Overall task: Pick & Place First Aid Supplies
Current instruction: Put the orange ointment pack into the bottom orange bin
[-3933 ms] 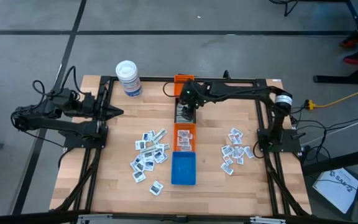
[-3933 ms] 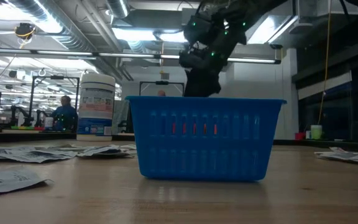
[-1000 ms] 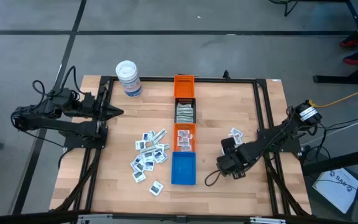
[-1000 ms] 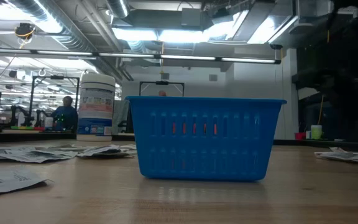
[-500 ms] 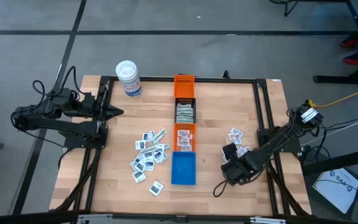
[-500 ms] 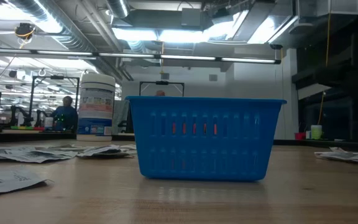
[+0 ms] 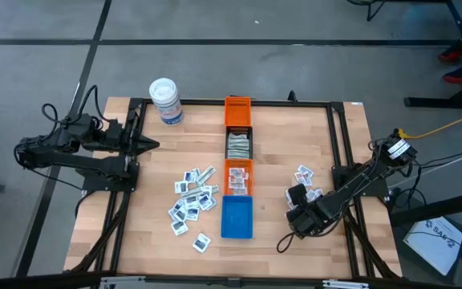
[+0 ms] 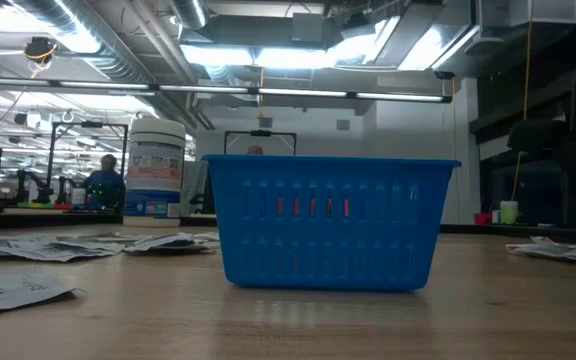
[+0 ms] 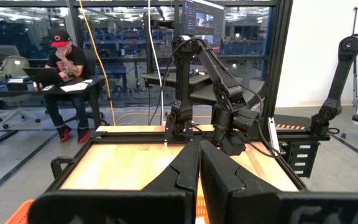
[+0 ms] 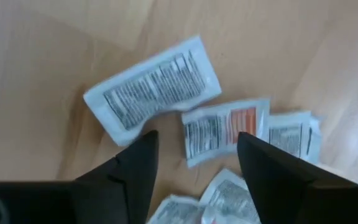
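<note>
The first aid supplies lie flat on the wood in two scatters of small white packets, one left of the bins (image 7: 191, 201) and one on the right (image 7: 305, 175). My right gripper (image 7: 298, 205) hangs open over the right scatter, pointing steeply down. In its wrist view the fingers (image 10: 143, 163) stand apart above a packet with red print (image 10: 225, 129), beside a larger white packet (image 10: 153, 89), touching neither. My left gripper (image 7: 147, 145) waits shut at the table's left edge, pointing level (image 9: 199, 163).
A row of bins runs down the table's middle: orange (image 7: 237, 108), black with pale strips (image 7: 239, 145), orange (image 7: 238, 177), blue (image 7: 237, 217). A white tub (image 7: 166, 100) stands at the far left. In the low view the blue bin (image 8: 330, 220) fills the middle.
My right gripper has gone a long way from above the middle bins toward the table's near edge and lower over the right-hand packets, covering some of them. No packet has moved.
</note>
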Robot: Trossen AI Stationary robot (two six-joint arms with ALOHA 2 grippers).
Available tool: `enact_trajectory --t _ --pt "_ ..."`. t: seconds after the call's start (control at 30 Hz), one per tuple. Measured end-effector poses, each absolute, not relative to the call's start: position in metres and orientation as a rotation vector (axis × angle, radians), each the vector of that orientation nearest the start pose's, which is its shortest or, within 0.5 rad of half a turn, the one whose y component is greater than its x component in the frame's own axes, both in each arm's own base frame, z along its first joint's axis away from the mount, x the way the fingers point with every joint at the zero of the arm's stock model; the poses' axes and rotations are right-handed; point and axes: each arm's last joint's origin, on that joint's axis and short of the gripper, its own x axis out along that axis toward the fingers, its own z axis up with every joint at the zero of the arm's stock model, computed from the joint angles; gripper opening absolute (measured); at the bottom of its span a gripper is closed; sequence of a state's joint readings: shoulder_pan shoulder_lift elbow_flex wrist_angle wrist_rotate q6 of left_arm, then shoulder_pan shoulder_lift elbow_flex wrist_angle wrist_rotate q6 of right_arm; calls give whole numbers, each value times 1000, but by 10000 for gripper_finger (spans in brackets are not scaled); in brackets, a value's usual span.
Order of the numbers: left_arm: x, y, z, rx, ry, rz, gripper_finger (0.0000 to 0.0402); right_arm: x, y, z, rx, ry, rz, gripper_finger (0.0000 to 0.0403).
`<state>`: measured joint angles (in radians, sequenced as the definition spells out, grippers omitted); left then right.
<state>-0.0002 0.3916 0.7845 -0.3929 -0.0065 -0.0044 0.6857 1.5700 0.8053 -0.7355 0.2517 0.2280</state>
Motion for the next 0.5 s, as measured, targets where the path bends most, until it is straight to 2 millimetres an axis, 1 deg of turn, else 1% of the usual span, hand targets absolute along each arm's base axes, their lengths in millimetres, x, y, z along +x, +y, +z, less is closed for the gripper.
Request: enact_trajectory --t 0.23,0.5 --pt "76 0 353 -4 0 7 12 193 149 141 -475 1345 200 131" --pt "76 0 353 -4 0 7 10 193 150 141 -464 1340 205 45"
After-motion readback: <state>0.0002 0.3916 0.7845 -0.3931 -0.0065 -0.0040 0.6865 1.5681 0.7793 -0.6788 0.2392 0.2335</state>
